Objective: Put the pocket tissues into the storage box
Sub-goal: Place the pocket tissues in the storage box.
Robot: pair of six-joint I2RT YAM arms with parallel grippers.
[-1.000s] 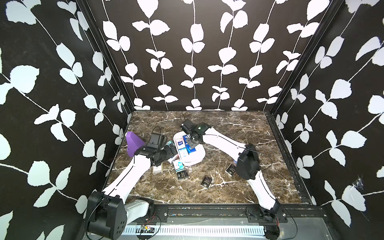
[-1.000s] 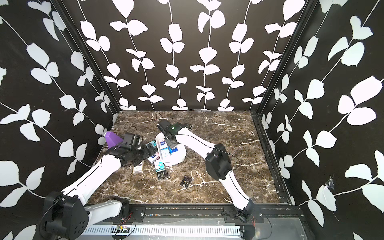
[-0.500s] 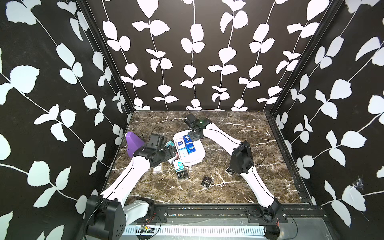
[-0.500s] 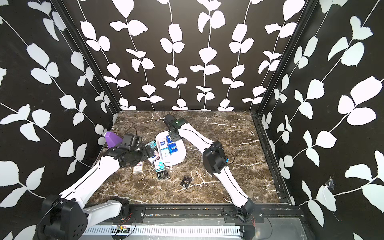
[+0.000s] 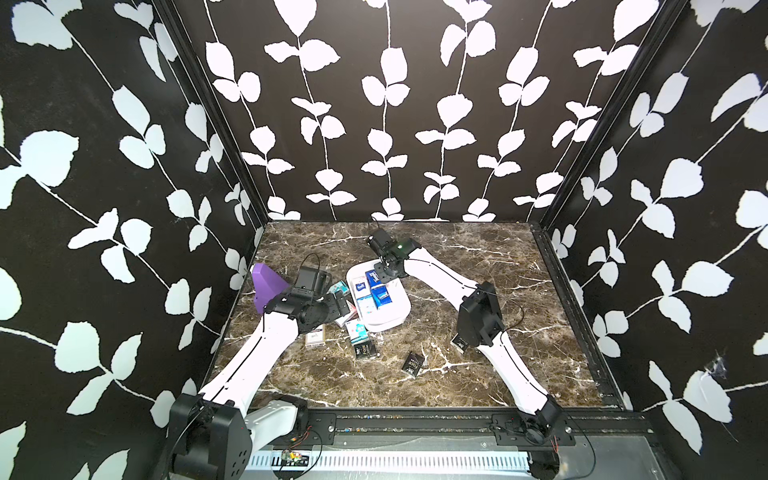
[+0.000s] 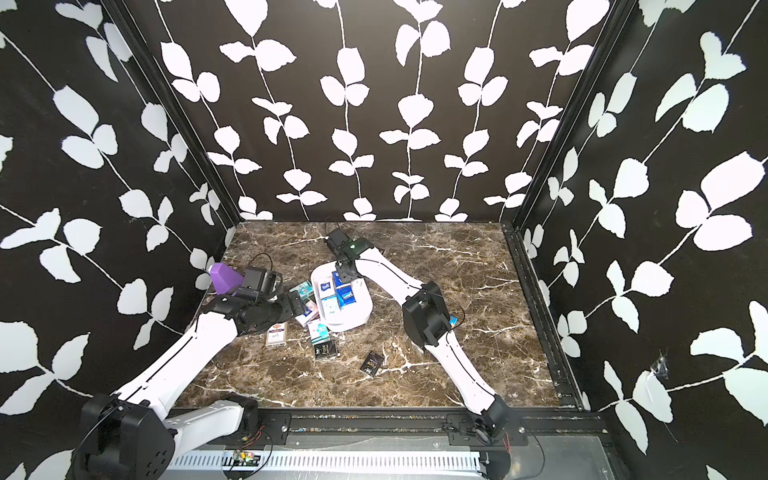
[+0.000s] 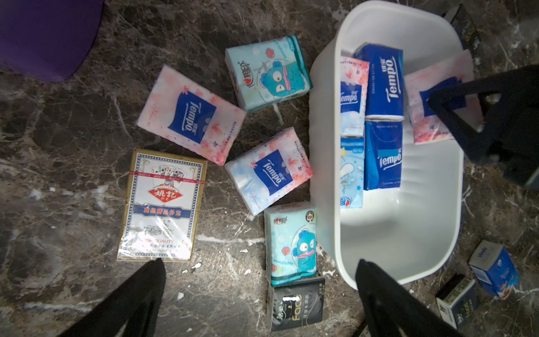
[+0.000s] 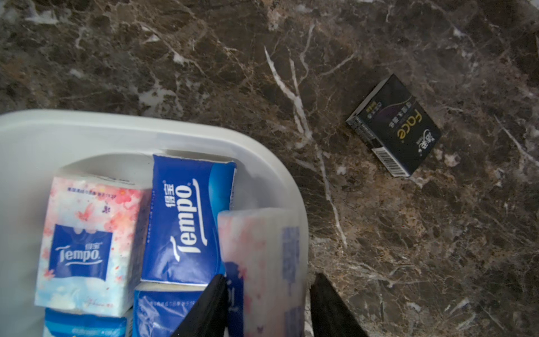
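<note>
Pocket tissues, glossy film, in rounded storage box; left hand, right hand open

Robot lab booth: leaf-print walls, marble tabletop, mounting rail

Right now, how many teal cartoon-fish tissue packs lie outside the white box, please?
2: one teal film-wrapped pack abutting a black rectangular pack, another beside a pink floral Tempo pack; more may be hidden.

even overhead light, soft shadows; top views bend at edges, wrist views dim and slightly blurred.
</note>
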